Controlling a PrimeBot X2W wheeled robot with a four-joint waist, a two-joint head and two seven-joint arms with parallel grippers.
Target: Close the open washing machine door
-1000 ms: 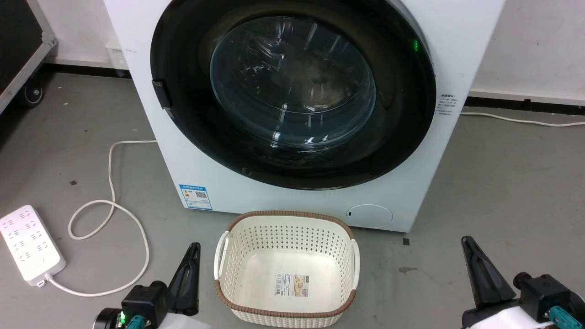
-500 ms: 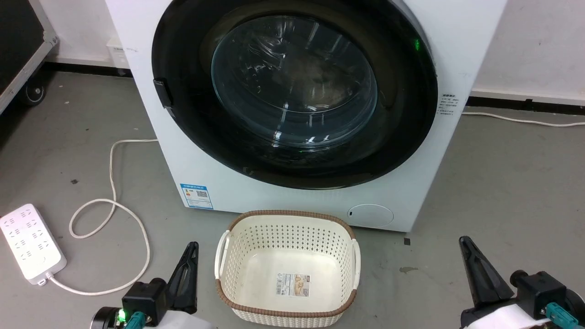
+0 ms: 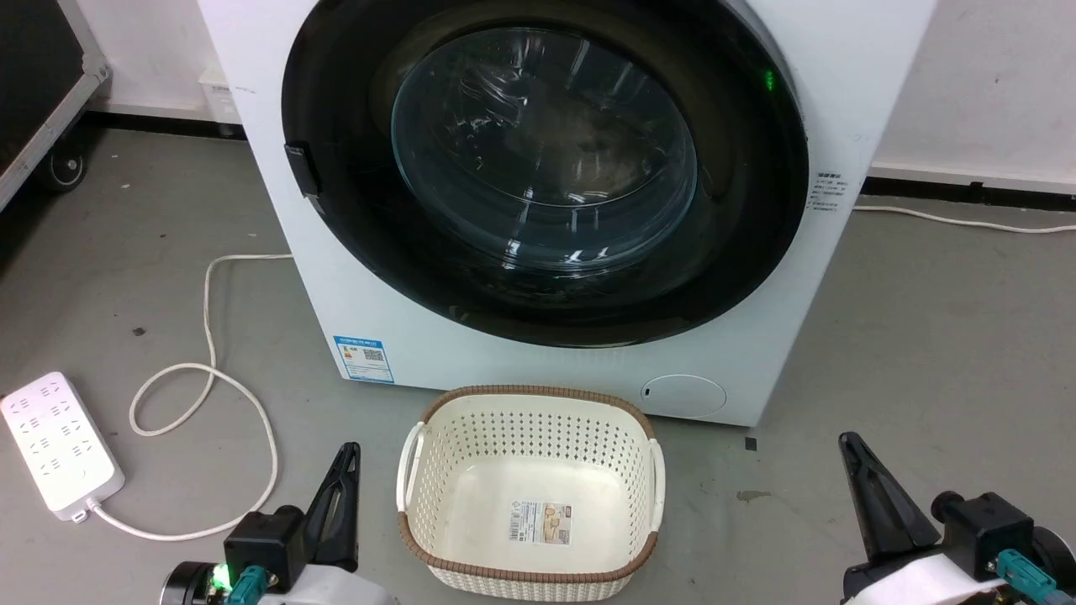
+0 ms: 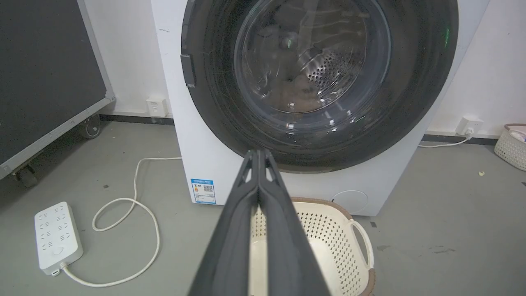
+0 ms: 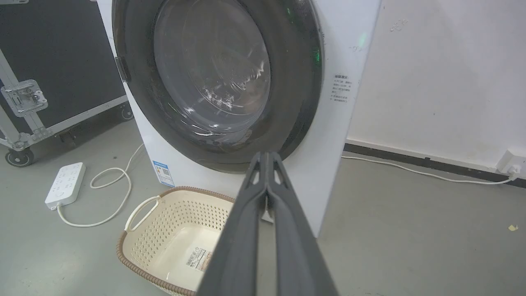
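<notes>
Washing machine door (image 3: 542, 168) closure check. Both sets of jaws are pressed together and empty: left gripper (image 3: 346, 470) and right gripper (image 3: 857, 466) flank the basket (image 3: 530, 395). It appears flush against the washing machine (image 3: 504, 370). If unlatched, push squarely.

This looks like a lab or workshop test bay, not a home laundry. The floor (image 3: 925, 336) is bare grey concrete, scuffed and stained, and it meets plain white walls (image 5: 431, 82) along a black skirting strip (image 5: 411, 157). A black flight case (image 5: 53, 53) with metal edging, a butterfly latch (image 5: 24, 98) and castors (image 5: 16, 157) stands at the floor's back left. The washing machine (image 3: 841, 84) stands near the wall, with a white power strip (image 3: 57, 441) and looped cord (image 3: 206, 378) loose on the floor beside it. A cream laundry basket (image 3: 530, 391) sits in front.
</notes>
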